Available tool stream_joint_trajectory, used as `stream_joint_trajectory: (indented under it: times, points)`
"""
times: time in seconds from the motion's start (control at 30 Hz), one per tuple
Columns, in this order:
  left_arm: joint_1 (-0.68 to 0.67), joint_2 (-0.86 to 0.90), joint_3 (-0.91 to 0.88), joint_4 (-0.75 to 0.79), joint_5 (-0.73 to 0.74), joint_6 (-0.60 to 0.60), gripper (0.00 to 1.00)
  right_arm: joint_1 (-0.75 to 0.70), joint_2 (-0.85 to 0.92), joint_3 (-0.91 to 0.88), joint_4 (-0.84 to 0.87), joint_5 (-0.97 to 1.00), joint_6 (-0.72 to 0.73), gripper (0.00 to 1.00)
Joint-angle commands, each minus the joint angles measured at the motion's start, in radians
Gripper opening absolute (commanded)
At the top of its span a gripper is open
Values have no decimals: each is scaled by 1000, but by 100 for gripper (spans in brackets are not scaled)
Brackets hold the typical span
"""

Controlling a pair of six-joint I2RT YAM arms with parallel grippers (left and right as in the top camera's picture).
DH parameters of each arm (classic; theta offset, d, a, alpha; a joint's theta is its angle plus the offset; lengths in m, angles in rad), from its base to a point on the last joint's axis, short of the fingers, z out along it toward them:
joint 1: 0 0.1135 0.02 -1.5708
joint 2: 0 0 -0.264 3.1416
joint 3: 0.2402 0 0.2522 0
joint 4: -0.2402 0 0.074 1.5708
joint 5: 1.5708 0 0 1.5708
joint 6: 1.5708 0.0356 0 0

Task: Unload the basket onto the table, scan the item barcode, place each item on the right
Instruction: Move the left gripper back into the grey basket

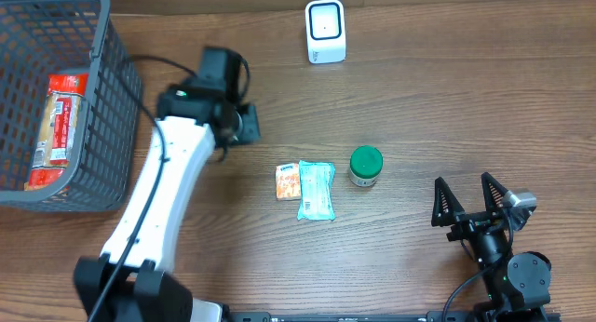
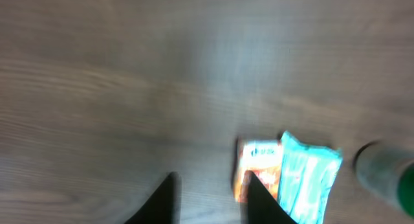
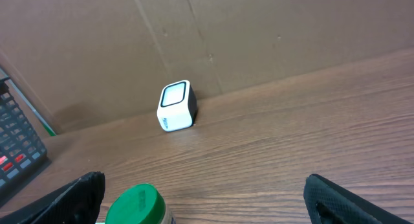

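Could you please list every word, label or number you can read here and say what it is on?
Nothing can be read in any view.
On the orange packet: printing, too blurred to read.
On the teal packet: printing, too blurred.
On the red packet in the basket: printing, too small.
On the green-lidded jar: label too small.
On the scanner: no legible marking.

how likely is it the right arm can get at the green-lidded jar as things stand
Probably yes: the jaws of the right arm stand open, and only bare table lies between them and the green-lidded jar.
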Motion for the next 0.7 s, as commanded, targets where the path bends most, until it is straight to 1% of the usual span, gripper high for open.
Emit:
stream_joint_trajectory:
  times: [0.0, 0.03, 0.07, 0.13, 0.27, 0.33, 0.47, 0.53, 0.6, 0.67]
  points:
    - [60, -46, 167, -15, -100, 49, 68, -3, -5, -10, 6, 1, -6, 100]
    - [76, -48, 204, -16, -109, 63, 76, -3, -5, -10, 6, 2, -6, 100]
    - [96, -48, 253, -15, -110, 87, 82, -3, -5, -10, 6, 2, -6, 100]
    - [138, -48, 327, -14, -111, 118, 87, -3, -5, -10, 6, 2, -6, 100]
    - [253, -48, 461, 13, -111, 201, 87, -3, -5, -10, 6, 1, -6, 100]
    - [312, -48, 491, 39, -111, 259, 87, -3, -5, -10, 6, 2, -6, 100]
    - [434, -43, 496, 75, -111, 371, 87, -3, -5, -10, 6, 1, -6, 100]
    - [493, -26, 492, 68, -111, 394, 90, -3, -5, -10, 6, 2, -6, 100]
    - [560, 3, 481, 58, -110, 409, 91, -3, -5, -10, 6, 1, -6, 100]
    - [606, 30, 472, 58, -110, 414, 96, -3, -5, -10, 6, 2, -6, 100]
